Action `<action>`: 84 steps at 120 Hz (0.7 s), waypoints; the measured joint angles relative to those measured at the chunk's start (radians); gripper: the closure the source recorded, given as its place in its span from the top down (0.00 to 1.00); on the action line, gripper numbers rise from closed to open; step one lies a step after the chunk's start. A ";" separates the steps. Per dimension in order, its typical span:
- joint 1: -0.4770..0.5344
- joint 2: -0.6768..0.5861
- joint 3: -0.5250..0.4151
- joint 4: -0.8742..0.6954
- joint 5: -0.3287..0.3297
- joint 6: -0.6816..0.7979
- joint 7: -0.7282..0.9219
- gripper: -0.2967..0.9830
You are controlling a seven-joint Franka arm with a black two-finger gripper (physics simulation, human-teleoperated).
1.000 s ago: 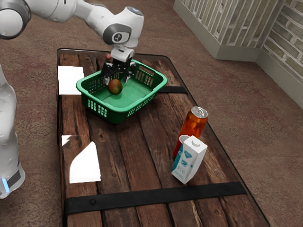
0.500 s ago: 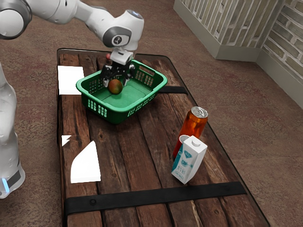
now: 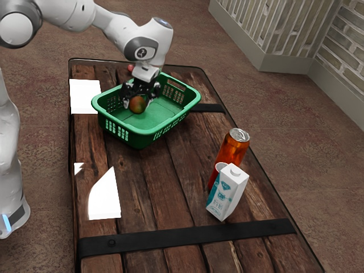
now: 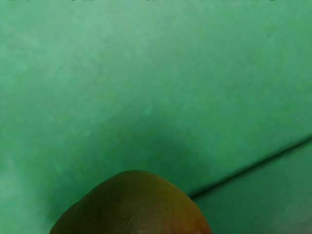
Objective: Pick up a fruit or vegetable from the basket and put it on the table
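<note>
Green basket point(image 3: 149, 121) at the upper left of the frame holds the mottled fruit point(image 3: 137, 104), around which the gripper point(image 3: 138, 103) has its fingers apart, so grasping seems the present step, and next it should close firmly before lifting.

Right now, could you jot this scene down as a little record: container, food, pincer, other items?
Container: green basket on a wooden table
Food: one green-and-reddish fruit, inside the basket
Pincer: down in the basket, open, one finger on either side of the fruit
Other items: orange can, red cup and white-and-teal carton, standing close together outside the basket
</note>
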 joint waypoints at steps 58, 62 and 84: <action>0.000 0.011 0.000 0.009 -0.014 0.001 -0.003 0.56; -0.001 0.003 -0.002 0.010 -0.014 -0.001 -0.003 0.56; -0.121 -0.084 -0.017 0.083 -0.014 -0.054 -0.006 0.55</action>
